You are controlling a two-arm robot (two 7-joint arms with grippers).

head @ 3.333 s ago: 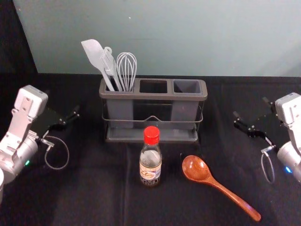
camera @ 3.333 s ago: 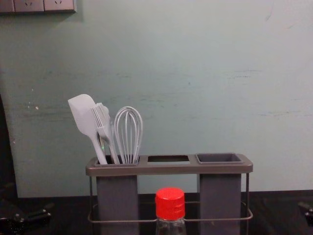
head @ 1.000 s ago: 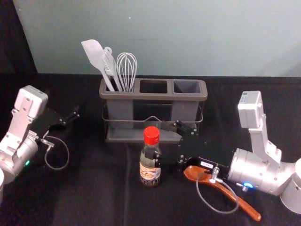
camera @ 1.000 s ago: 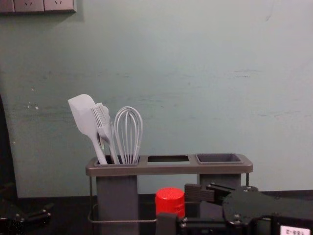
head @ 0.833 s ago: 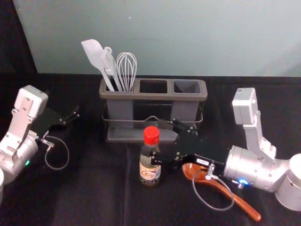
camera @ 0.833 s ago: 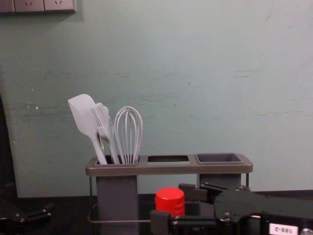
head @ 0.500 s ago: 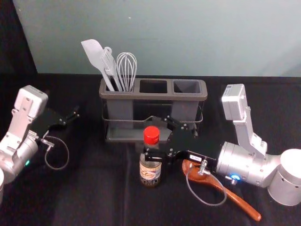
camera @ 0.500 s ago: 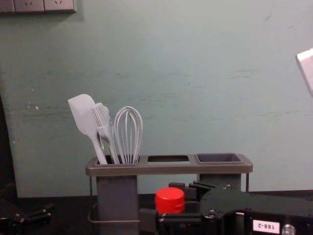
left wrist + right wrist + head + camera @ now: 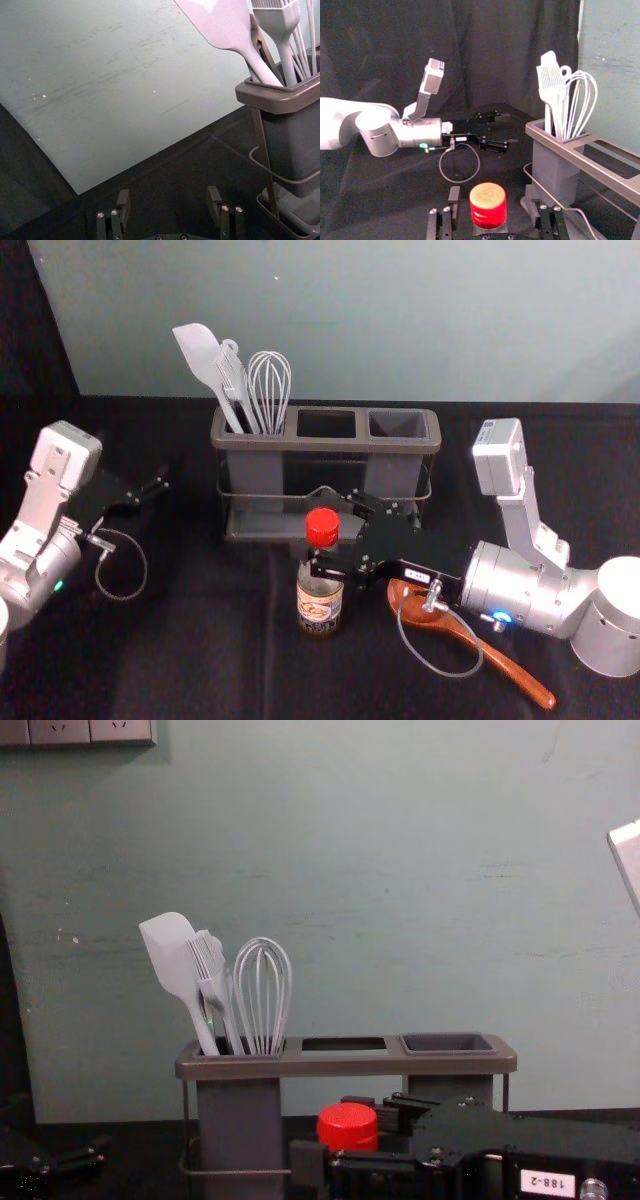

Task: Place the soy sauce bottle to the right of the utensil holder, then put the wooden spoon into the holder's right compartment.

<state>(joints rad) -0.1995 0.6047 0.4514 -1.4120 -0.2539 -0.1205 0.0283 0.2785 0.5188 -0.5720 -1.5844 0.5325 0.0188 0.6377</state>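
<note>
The right gripper (image 9: pixel 324 531) has its fingers wide, one on each side of the soy sauce bottle (image 9: pixel 319 605), with gaps at its cap. The bottle stands upright before the utensil holder (image 9: pixel 325 444). The wooden spoon (image 9: pixel 503 664) lies to its right. The left gripper (image 9: pixel 134 461), wide also, is parked at left.

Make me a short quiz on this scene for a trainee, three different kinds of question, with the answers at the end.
1. Name the gripper whose open fingers are on either side of the soy sauce bottle.
2. True or false: the whisk stands in the left compartment of the utensil holder.
3. Where is the wooden spoon?
A) In the holder's right compartment
B) Lying on the black cloth
C) In the holder's middle compartment

Key: 1, right gripper; 2, true; 3, B.
</note>
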